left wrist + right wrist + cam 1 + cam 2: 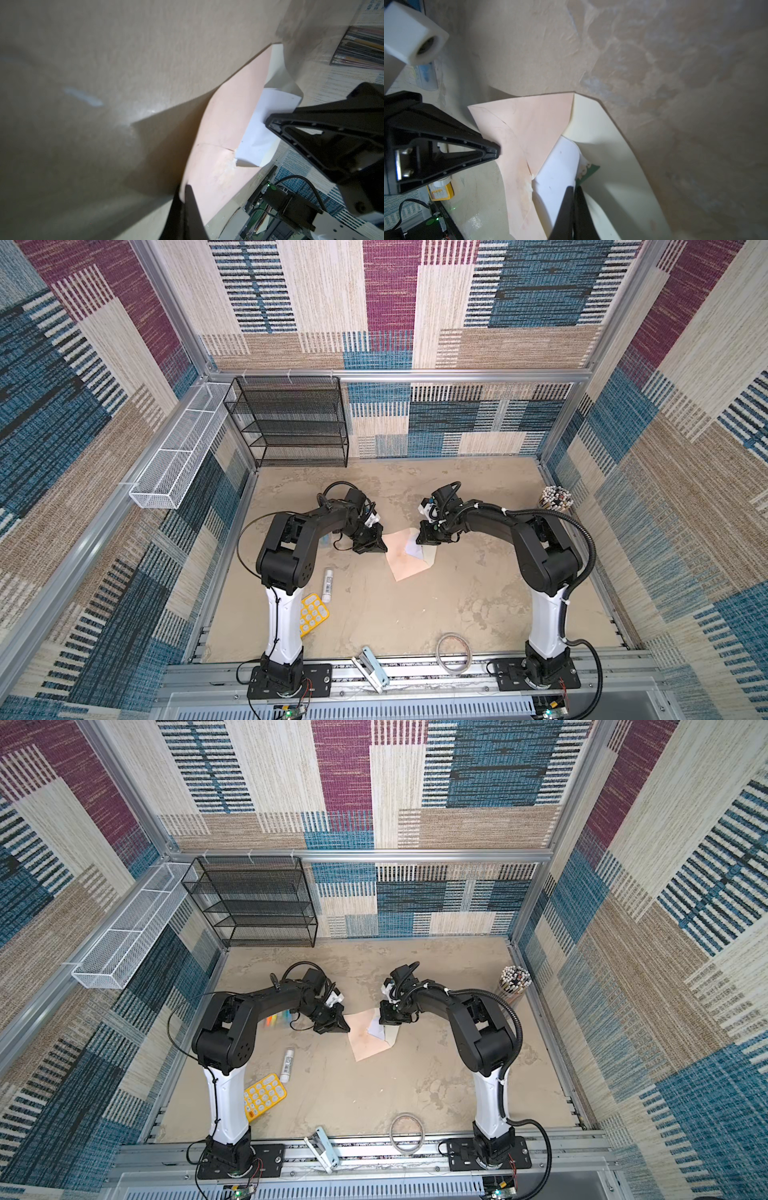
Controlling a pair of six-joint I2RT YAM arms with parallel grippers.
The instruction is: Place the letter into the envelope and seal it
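Observation:
The pale peach envelope (402,560) (365,1044) lies mid-table between both arms, its cream flap (602,133) open and curled up. The white letter (411,548) (560,166) sticks partly out of the envelope's mouth, a green-patterned corner (588,170) showing. My left gripper (384,548) (185,187) is shut on the envelope's left edge (224,128), which bows upward. My right gripper (424,543) (574,188) is shut on the letter's exposed end (259,133), just inside the flap.
A glue stick (328,581) and a yellow calculator (313,612) lie by the left arm. A stapler (372,672) and tape ring (454,652) sit at the front edge. A pencil cup (555,499) stands at the right, and a black mesh shelf (291,423) at the back.

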